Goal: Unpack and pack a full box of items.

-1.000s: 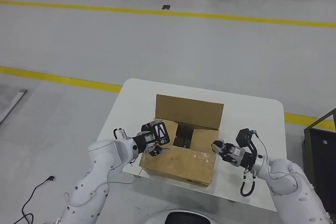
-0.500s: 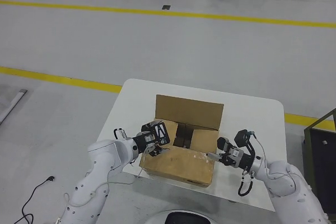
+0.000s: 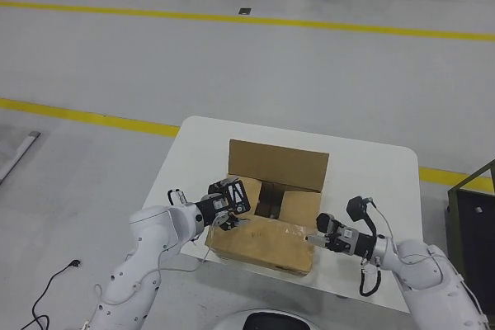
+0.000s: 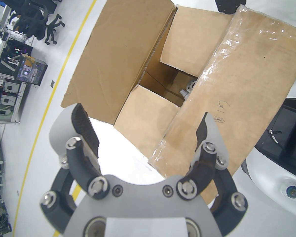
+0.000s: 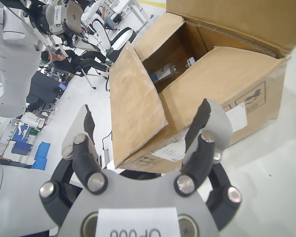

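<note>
Box: the cardboard box (image 3: 264, 257) stands in the middle of the white counter (image 3: 371, 177), its top partly open.
Flaps: the far flap (image 3: 279, 163) stands upright. The near flap (image 3: 260, 233), glossy with tape, lies over the near half of the opening. Two short side flaps (image 4: 187, 38) are folded inward, leaving a dark gap between them.
Contents: through the gap you can see a clear bottle (image 5: 169, 70) with a blue label, and a small grey part (image 4: 187, 90) just beside the near flap's edge.
Hard to make out: the rest of the load lies under the flaps and in shadow, so you cannot count the items or tell what the grey part belongs to.
Left pincer: the left pincer (image 4: 143, 122) hangs at the box's left end, fingers spread wide, holding nothing.
Right pincer: the right pincer (image 5: 148, 110) is at the box's near right corner, fingers spread wide. The near flap's corner lies between them, unclamped, and you cannot tell whether a finger touches the cardboard.
Change: over the last second the right pincer has come from beside the box's right wall toward the robot, to the near flap's corner. Left pincer, box and flaps are as they were.
</note>
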Controlling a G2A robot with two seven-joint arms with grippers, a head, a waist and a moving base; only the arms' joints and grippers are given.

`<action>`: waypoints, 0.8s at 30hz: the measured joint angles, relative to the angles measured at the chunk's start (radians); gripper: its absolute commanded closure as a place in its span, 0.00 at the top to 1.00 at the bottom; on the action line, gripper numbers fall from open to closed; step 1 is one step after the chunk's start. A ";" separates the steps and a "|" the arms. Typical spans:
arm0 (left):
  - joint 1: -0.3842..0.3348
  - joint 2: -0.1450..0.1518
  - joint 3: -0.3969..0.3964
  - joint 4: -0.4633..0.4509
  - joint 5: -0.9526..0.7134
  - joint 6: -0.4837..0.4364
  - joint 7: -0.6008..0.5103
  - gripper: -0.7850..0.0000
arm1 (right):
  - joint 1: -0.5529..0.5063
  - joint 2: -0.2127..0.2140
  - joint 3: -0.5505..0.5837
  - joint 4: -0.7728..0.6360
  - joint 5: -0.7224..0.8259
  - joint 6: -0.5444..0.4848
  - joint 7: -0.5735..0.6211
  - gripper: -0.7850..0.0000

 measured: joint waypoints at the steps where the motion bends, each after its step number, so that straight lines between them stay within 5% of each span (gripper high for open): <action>1: 0.000 0.000 0.000 0.000 0.000 0.000 0.000 1.00 | 0.000 0.001 -0.002 0.000 0.002 -0.002 0.001 0.75; 14: 0.000 0.000 0.000 0.000 0.000 0.000 0.000 1.00 | -0.003 0.017 -0.020 -0.008 0.049 -0.018 0.011 0.72; 20: 0.000 0.000 0.000 0.000 0.000 0.000 0.000 1.00 | 0.007 0.020 -0.059 0.004 0.062 -0.011 0.029 0.63; 24: 0.000 0.000 0.000 0.000 0.000 0.000 0.000 1.00 | 0.015 0.024 -0.079 0.018 0.078 -0.013 0.047 0.44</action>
